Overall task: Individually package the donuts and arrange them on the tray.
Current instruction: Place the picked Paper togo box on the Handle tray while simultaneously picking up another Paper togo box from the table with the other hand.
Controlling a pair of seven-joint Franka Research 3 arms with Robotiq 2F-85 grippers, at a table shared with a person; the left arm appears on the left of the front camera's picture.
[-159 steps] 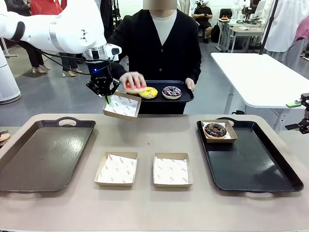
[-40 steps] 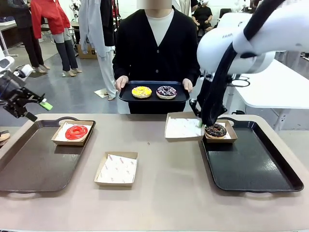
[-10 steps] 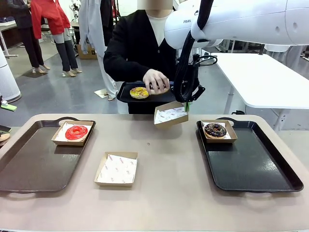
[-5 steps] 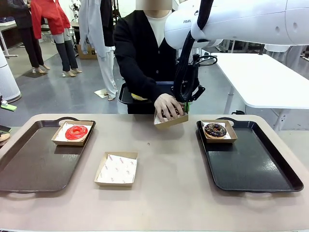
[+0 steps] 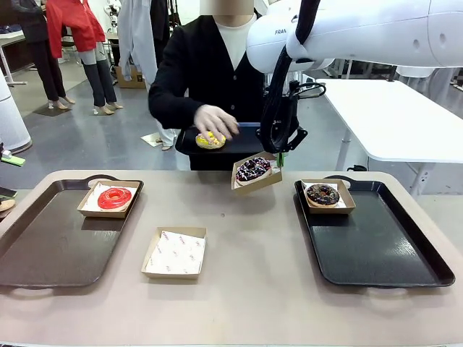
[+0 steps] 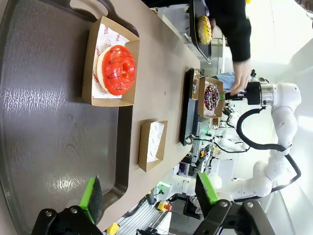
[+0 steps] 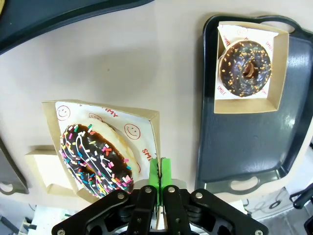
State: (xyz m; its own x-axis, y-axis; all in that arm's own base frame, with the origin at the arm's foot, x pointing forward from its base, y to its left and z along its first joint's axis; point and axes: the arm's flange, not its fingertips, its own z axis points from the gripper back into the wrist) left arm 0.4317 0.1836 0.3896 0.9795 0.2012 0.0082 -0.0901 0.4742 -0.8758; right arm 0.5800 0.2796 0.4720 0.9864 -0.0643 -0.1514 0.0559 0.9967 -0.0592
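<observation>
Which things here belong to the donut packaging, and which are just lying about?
Job: sprinkled donut in the right gripper's box; chocolate donut, boxed, right tray; red donut, boxed, left tray; yellow donut under the person's hand; empty box.
Lying about: white side table; brown carton on the floor.

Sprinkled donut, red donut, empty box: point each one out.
sprinkled donut (image 7: 90, 156), right wrist view, on its icing.
red donut (image 5: 124, 199), front view, on its glazed ring.
empty box (image 5: 175, 253), front view, on its paper liner.
</observation>
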